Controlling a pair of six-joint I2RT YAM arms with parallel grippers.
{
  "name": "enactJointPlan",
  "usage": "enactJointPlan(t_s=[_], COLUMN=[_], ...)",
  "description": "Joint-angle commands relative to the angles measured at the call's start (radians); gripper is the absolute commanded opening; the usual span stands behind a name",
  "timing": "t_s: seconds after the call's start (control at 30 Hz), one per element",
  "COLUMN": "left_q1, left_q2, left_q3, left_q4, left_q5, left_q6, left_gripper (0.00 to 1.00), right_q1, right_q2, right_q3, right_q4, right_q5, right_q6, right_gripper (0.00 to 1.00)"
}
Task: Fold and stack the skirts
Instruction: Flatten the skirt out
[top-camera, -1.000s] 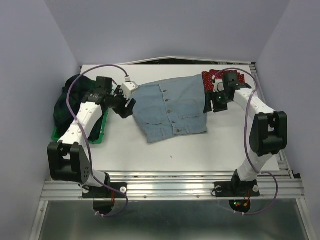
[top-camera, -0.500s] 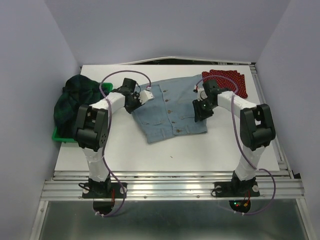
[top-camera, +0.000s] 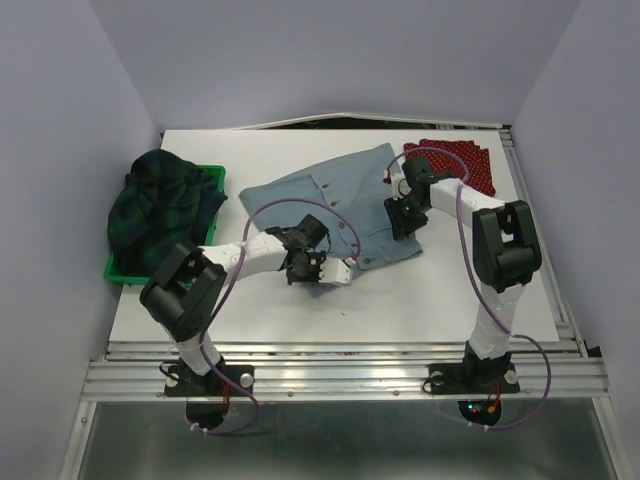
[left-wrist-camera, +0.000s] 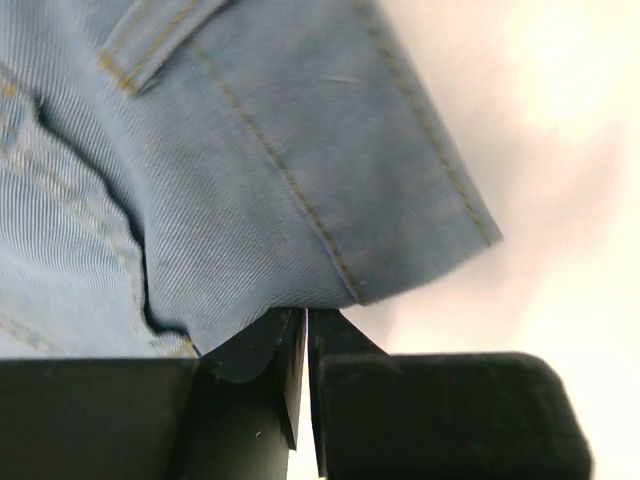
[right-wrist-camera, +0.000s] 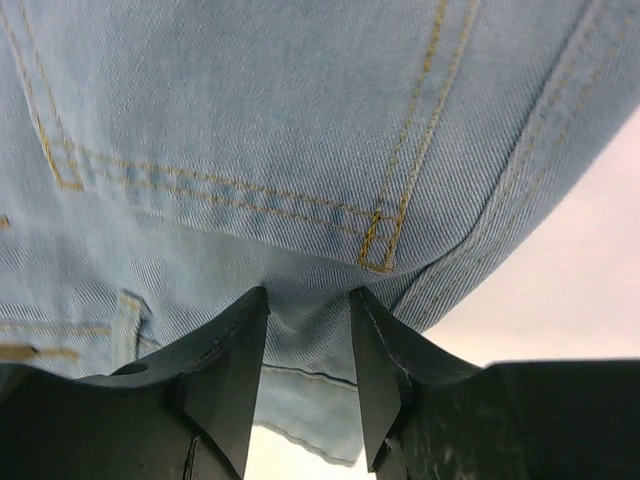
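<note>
Folding in hand: denim skirt spread in middle of surface, pinched tight at near hem corner by left claw, being let go at a bunched fold at right edge by right claw. Next, probably: open left claw as well.

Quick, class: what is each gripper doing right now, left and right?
Left gripper: shut on the denim skirt, pinching its hem.
Right gripper: opening on the denim skirt, letting go of a fold of it.
</note>
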Motion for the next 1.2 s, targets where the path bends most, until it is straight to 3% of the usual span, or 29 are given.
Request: enactJointPlan(t_s=[0.0, 0.13, 0.2, 0.37, 0.5, 0.63, 0.9, 1.07, 1.17], left_q1=[-0.075, -0.025, 0.075, 0.320, 0.434, 0.462, 0.451, 0.413, 0.328], left_q2=[-0.032, -0.093, -0.109, 0.037, 0.204, 0.335, 0.310, 0.179, 0.071], left_q3=[0.023, 0.125, 0.228, 0.448, 0.583, 0.641, 0.427, 0.201, 0.045], left_q4=[-0.098, -0.109, -0.110, -0.120, -0.078, -0.060, -0.031, -0.046, -0.067], left_q5=[0.169, 0.266, 0.284, 0.231, 0.168, 0.074, 0.015, 0.030, 0.057], left_q6=[-0.094, -0.184, -0.219, -0.269, -0.293, -0.315, -0.194, -0.068, -0.042], left_gripper=[0.17, 0.17, 0.17, 0.18, 0.18, 0.18, 0.11, 0.07, 0.05], right_q1=[-0.003, -0.003, -0.003, 0.033, 0.173, 0.277, 0.277, 0.277, 0.248], right_q2=[0.016, -0.068, -0.090, -0.195, -0.179, -0.078, 0.004, -0.018, -0.033], right_q3=[0.047, 0.005, -0.004, 0.019, 0.050, 0.070, 0.024, -0.047, -0.077], right_q4=[0.031, 0.023, 0.014, 0.026, 0.038, 0.038, 0.055, 0.072, 0.089], right_q5=[0.034, -0.014, -0.004, -0.167, -0.213, -0.185, -0.037, 0.016, 0.013], right_q6=[-0.054, -0.066, -0.063, 0.012, 0.049, 0.052, 0.025, -0.047, -0.122], right_gripper=[0.45, 0.45, 0.47, 0.51, 0.50, 0.47, 0.45, 0.45, 0.45])
